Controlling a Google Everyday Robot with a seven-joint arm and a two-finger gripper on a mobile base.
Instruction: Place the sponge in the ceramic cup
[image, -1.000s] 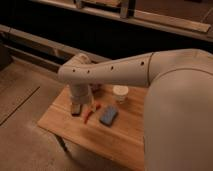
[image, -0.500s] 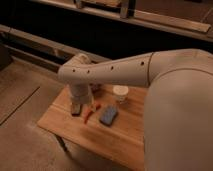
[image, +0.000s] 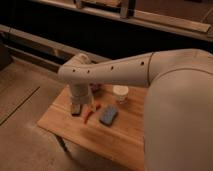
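1. The gripper (image: 76, 107) hangs at the worktop's (image: 65, 126) left edge, and its tip cannot be told apart from something dark beneath it.
2. The arm (image: 115, 70) hides the worktop's far edge and right side.
3. The small orange pieces (image: 89, 114) beside the gripper are too small to identify.

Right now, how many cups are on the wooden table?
1. The ceramic cup stands toward the table's far edge, just behind the sponge. The gripper hangs low to their left in view. The arm may hide others.
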